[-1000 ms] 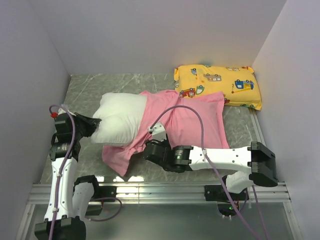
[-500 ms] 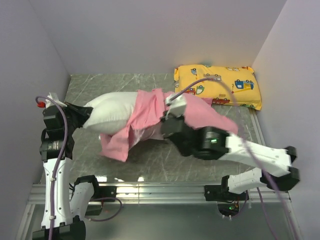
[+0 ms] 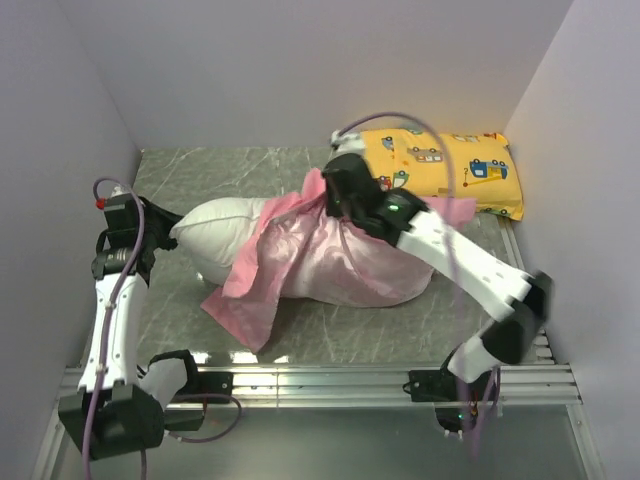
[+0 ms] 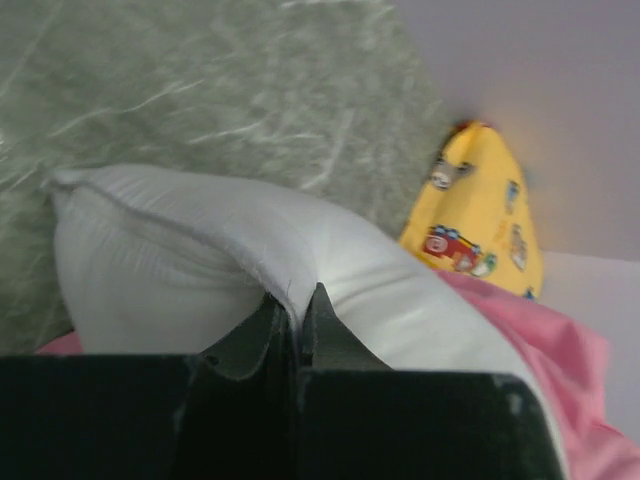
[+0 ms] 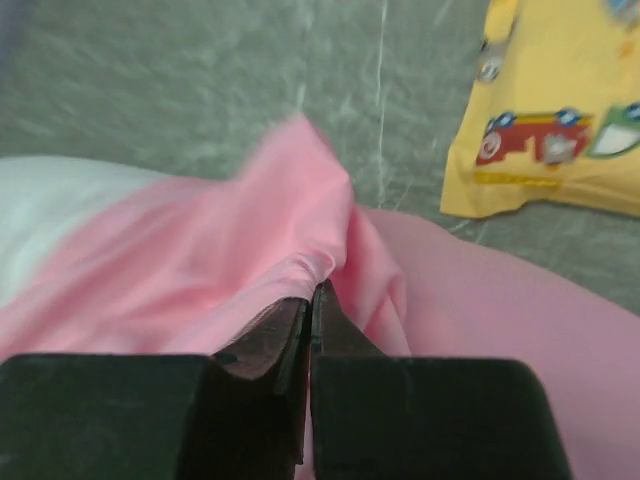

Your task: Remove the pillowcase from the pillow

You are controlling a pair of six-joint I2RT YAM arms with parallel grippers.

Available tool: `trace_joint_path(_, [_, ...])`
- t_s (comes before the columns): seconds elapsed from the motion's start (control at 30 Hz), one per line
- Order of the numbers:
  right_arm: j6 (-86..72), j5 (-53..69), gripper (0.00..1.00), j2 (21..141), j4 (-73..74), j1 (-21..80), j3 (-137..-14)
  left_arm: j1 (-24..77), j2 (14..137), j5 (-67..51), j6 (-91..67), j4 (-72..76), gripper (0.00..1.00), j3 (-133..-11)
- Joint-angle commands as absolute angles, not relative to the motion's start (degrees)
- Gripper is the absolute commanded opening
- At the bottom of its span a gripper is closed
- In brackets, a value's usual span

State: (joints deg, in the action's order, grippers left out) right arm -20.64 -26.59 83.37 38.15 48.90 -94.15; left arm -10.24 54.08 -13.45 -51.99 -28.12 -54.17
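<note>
Rail [image 3: 320, 380]: running along the near edge of the table, carrying both arm bases.
Table [image 3: 330, 340]: showing a strip of grey-green marbled surface between the rail and the bedding, and a wider bare stretch at the far left behind the pillow.
Pillowcase [image 3: 350, 265]: covering the right-hand part of the pillow, shining pink over the bulge. Trailing a matte pink flap toward the near left, its tip lying on the table near the rail.
Left gripper [image 4: 297, 305]: clenching tight on the seam of the pillow's bare left end, with white fabric pinched between the fingers.
Pillow [image 3: 225, 230]: lying across the middle of the table, its white left end sticking out of the pillowcase toward the left wall.
Right gripper [image 5: 312, 292]: pinching shut on a bunched fold of the pillowcase at its far upper edge, near the yellow pillow's left corner.
Right arm [image 3: 460, 260]: reaching diagonally over the covered end from the near right.
Yellow vehicle-print pillow [image 3: 450, 170]: resting in the far right corner, just beside the pink fabric; touching or not, impossible telling.
Walls [image 3: 300, 70]: closing in pale and plain on the left, back and right. Standing close to the left arm on one side and to the yellow pillow on the other.
</note>
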Motion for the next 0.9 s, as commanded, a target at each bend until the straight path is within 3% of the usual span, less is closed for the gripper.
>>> trace_joint_path(0.0, [-20.21, -18.37, 0.00, 92.71, 29.28, 42.81, -85.97, -12.48, 57.12, -11.86, -53.17, -21.28, 0.00, -51.95])
trace_joint_path(0.17, [-22.23, -16.44, 0.00, 93.61, 24.62, 33.87, -75.97, -19.83, 61.33, -7.92, -51.07, -19.60, 0.00, -51.51])
trace_joint_path(0.33, [-23.82, -10.13, 0.00, 87.46, 22.41, 23.57, -70.84, -33.91, 67.49, -15.90, -51.24, -15.04, 0.00, -46.59])
trace_joint_path(0.5, [-22.33, -8.08, 0.00, 91.66, 24.43, 24.87, -75.75, -32.00, 68.03, -22.15, -52.03, -5.55, 0.02, -42.98])
trace_joint_path(0.57, [-21.97, -8.96, 0.00, 95.52, 24.52, 26.45, -77.60, -28.23, 66.19, -21.19, -49.59, -4.66, 0.14, -44.46])
trace_joint_path(0.6, [-21.97, -8.79, 0.00, 96.93, 24.43, 26.80, -78.13, -27.17, 65.75, -21.09, -48.44, -5.27, 0.31, -45.34])
trace_joint_path(0.67, [-21.97, -8.26, 0.00, 100.97, 24.00, 27.51, -79.36, -24.70, 64.26, -20.48, -45.46, -6.23, 0.48, -47.88])
trace_joint_path(0.7, [-22.15, -8.35, 0.00, 102.20, 23.91, 27.68, -79.80, -24.09, 63.55, -19.61, -44.57, -7.81, 0.64, -48.68])
trace_joint_path(0.87, [-22.59, -8.00, 0.00, 107.75, 23.64, 28.74, -82.09, -18.99, 58.46, -13.39, -38.85, -13.88, 0.83, -53.34])
